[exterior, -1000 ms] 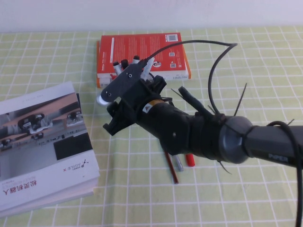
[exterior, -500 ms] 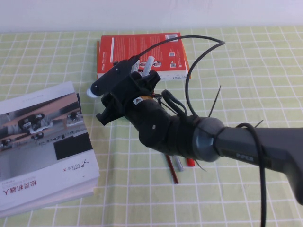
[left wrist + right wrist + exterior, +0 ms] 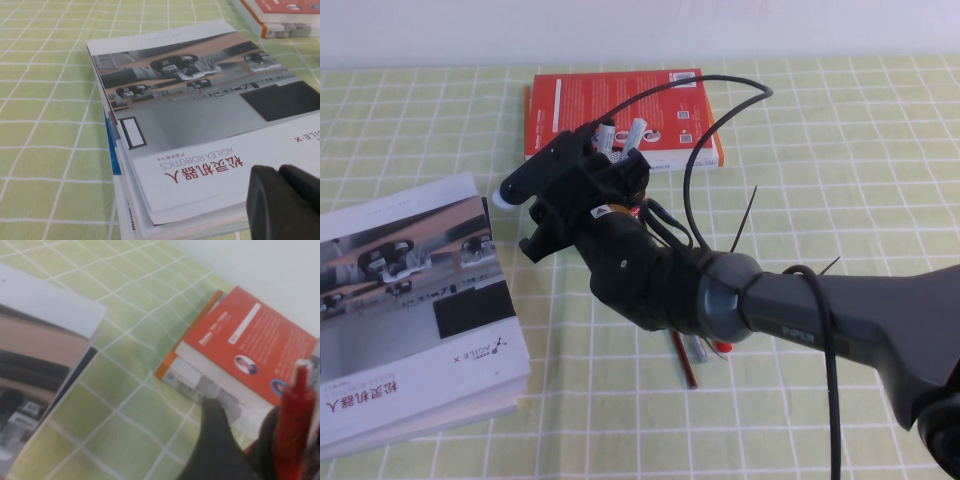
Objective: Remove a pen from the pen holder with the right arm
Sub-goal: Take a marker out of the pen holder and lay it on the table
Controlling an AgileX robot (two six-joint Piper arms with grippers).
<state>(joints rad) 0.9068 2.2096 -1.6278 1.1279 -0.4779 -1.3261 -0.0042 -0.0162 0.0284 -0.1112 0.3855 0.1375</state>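
Two pens (image 3: 636, 130), likely light, stiff and slick, poke up centre beside the gaping right pincer (image 3: 243, 450): pinch a top; left pincer (image 3: 279, 174), together, idles near-left.

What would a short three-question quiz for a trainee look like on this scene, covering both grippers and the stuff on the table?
1. True or false: the left gripper hangs over the orange book.
2. Pick one: what stands upright right beside the open right gripper? A, a red pen. B, a pair of scissors. C, a mug.
3. Fill the gap: loose pens lie on the green checked tablecloth beneath the ____ arm.

Key
1. False: it hangs, shut, over a corner of the brochure stack.
2. A.
3. Right: the right arm stretches over them.
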